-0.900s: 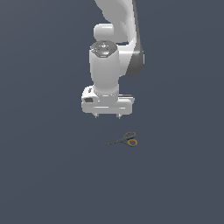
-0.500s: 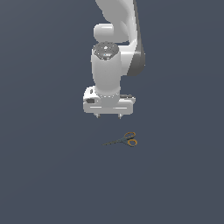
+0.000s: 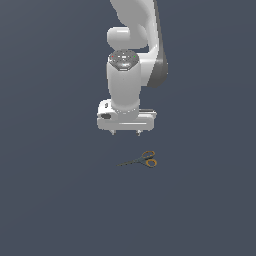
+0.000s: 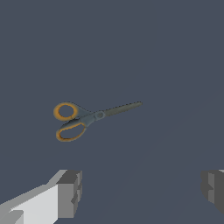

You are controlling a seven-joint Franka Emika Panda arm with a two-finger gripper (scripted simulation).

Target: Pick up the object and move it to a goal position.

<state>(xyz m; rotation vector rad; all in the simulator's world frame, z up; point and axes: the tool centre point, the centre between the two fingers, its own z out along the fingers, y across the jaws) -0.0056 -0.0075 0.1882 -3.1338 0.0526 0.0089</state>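
The object, a small pair of scissors (image 3: pixel 140 160) with thin dark blades and two orange-yellow ring handles, lies flat on the dark grey floor. In the wrist view the scissors (image 4: pixel 89 118) show whole, blades closed. My gripper (image 3: pixel 126 133) hangs above the floor, behind and slightly toward the exterior view's left of the scissors, apart from them. It is open, with nothing between its fingers (image 4: pixel 70 193), which stand wide apart in the wrist view.
The white arm (image 3: pixel 132 60) rises from the gripper to the top edge of the exterior view. A plain dark grey floor (image 3: pixel 60 200) surrounds the scissors.
The arm has shifted a little toward the exterior view's right and slightly lower. The scissors have not moved.
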